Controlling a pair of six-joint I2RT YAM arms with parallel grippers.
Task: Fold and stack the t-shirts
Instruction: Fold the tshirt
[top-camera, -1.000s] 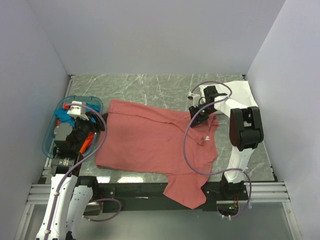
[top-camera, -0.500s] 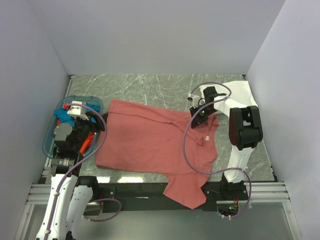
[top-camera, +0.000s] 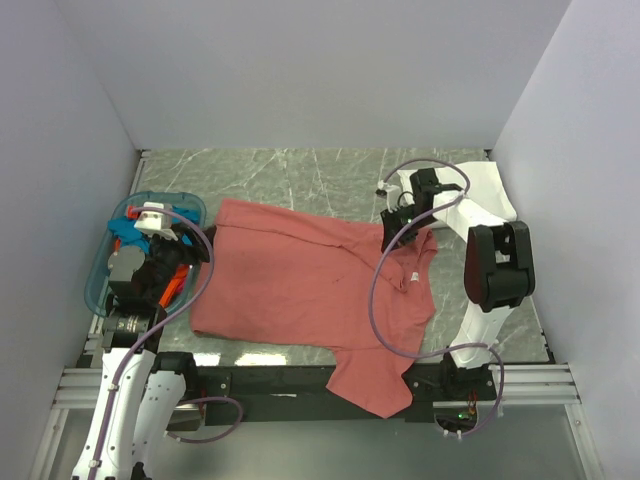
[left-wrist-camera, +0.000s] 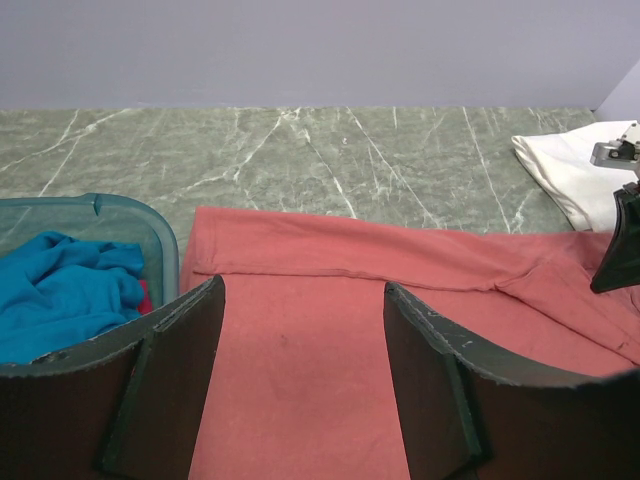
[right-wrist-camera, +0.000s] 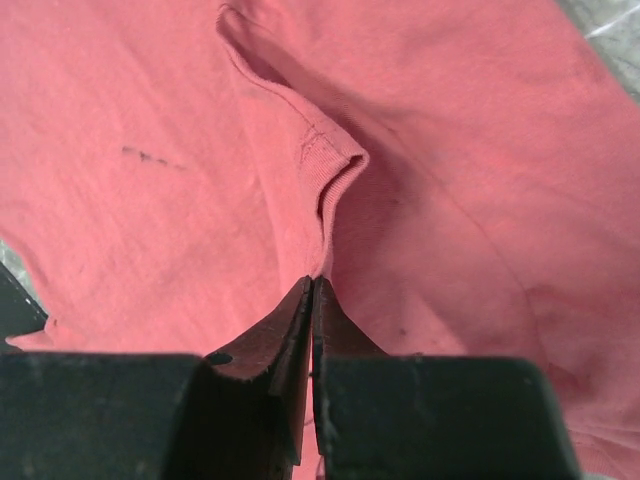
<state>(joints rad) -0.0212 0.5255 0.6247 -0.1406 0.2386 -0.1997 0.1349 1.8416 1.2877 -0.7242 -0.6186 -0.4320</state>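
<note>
The dusty-red t-shirt lies spread on the marble table, one part hanging over the near edge. It shows in the left wrist view and nearly fills the right wrist view. My right gripper is shut, pinching a raised fold of the red shirt's right part between its tips. A small white neck label shows just below it. My left gripper is open and empty, held above the shirt's left edge beside the basket. A folded white t-shirt lies at the back right, also in the left wrist view.
A translucent blue basket at the left holds teal-blue cloth and orange cloth. White walls close in the table on three sides. Bare marble lies behind the shirt.
The right arm's elbow has swung right and its gripper has shifted slightly toward the back, still on the red shirt. The left arm has not moved.
</note>
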